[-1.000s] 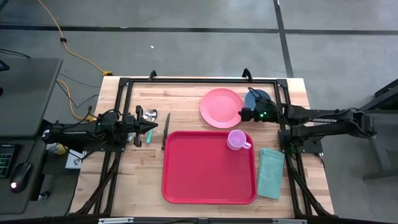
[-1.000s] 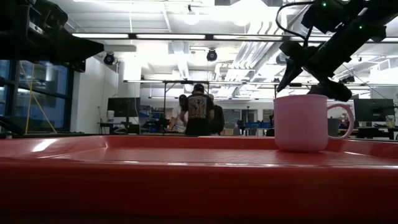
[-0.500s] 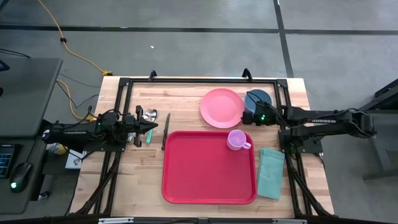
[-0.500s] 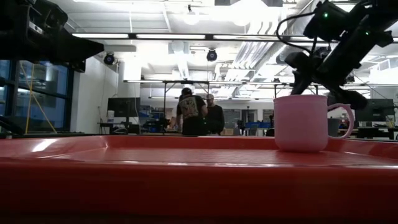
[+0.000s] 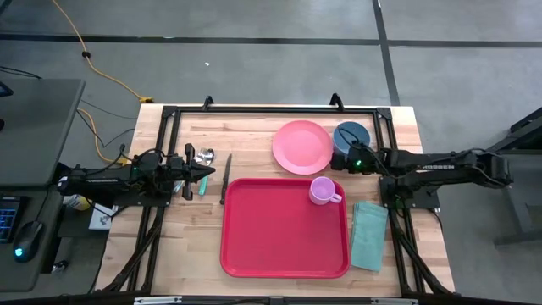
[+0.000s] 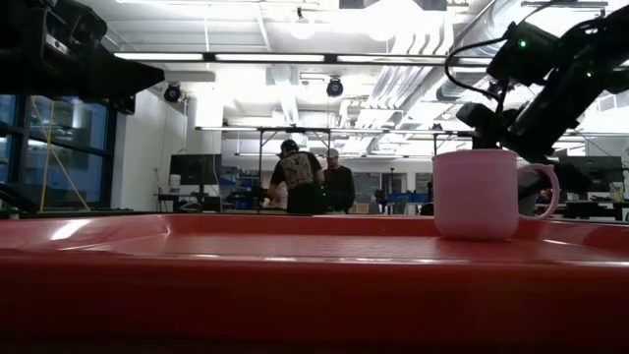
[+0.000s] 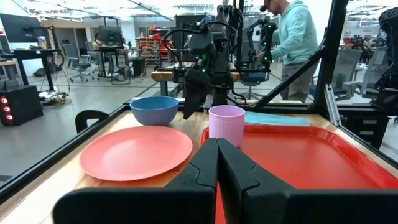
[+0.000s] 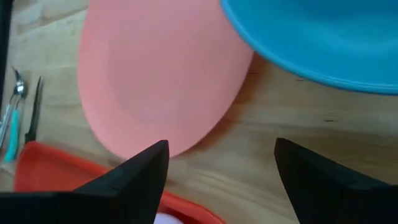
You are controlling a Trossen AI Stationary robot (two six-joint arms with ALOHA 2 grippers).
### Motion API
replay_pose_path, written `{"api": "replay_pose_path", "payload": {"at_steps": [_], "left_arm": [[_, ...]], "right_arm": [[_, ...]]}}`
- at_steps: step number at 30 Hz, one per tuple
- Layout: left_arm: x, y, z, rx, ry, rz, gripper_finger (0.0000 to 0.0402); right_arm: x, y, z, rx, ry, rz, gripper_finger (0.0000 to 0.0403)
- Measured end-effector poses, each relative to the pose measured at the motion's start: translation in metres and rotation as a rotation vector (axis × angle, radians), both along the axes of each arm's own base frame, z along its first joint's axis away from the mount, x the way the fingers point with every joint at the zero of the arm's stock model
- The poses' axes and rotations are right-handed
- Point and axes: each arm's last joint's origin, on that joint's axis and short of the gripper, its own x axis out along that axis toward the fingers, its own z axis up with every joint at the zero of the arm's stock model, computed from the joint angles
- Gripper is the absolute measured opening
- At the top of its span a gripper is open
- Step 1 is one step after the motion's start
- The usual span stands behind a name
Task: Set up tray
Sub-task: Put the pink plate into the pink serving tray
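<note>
**Tray setup, early stage: one cup loaded**

The tray [image 5: 284, 227] lies at the surface's centre, toward 6 o'clock. Only the pink cup [image 5: 321, 190] stands in it, at its 1 o'clock corner. The pink plate [image 5: 301, 146], blue bowl [image 5: 352, 134], cutlery [image 5: 206, 161] and teal napkin [image 5: 367, 235] remain outside. The right gripper [image 5: 341, 158], fingers spread and empty, hovers between plate and bowl. The left gripper [image 5: 203, 172], fingers together, waits at 9 o'clock.

My fingers [image 7: 217, 163] pressed together, facing tableware.
Pink plate [image 7: 136, 151] beside red tray [image 7: 298, 155]; pink cup [image 7: 226, 124] on tray, blue bowl [image 7: 154, 109] behind plate.
</note>
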Motion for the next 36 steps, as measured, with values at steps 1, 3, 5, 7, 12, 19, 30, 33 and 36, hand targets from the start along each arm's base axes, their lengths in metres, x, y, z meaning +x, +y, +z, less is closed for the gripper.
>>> {"api": "replay_pose_path", "payload": {"at_steps": [1, 3, 5, 7, 12, 19, 30, 33, 36], "left_arm": [[0.000, 0.000, 0.000, 0.000, 0.000, 0.000, 0.0037], [0.000, 0.000, 0.000, 0.000, 0.000, 0.000, 0.0037], [0.000, 0.000, 0.000, 0.000, 0.000, 0.000, 0.0037], [0.000, 0.000, 0.000, 0.000, 0.000, 0.000, 0.0037], [0.000, 0.000, 0.000, 0.000, 0.000, 0.000, 0.0037], [0.000, 0.000, 0.000, 0.000, 0.000, -0.001, 0.0037], [0.000, 0.000, 0.000, -0.012, -0.004, -0.002, 0.0037], [0.000, 0.000, 0.000, -0.023, -0.004, -0.002, 0.0037], [0.000, 0.000, 0.000, -0.023, -0.004, -0.002, 0.0037]], "right_arm": [[0.000, 0.000, -0.002, -0.007, -0.013, -0.005, 0.0272], [-0.001, -0.001, -0.006, 0.000, -0.051, -0.026, 0.0272], [-0.002, -0.001, -0.011, -0.002, -0.073, -0.033, 0.0272], [-0.003, -0.002, -0.014, 0.003, -0.096, -0.048, 0.0272], [-0.006, -0.004, -0.019, -0.016, -0.094, -0.062, 0.0272], [-0.006, -0.013, -0.022, -0.063, -0.051, -0.053, 0.0272], [0.015, -0.023, -0.040, -0.058, -0.030, -0.011, 0.0272], [0.025, -0.027, -0.040, -0.074, -0.008, 0.014, 0.0272], [0.035, -0.031, -0.038, -0.090, 0.016, 0.038, 0.0272]]}}
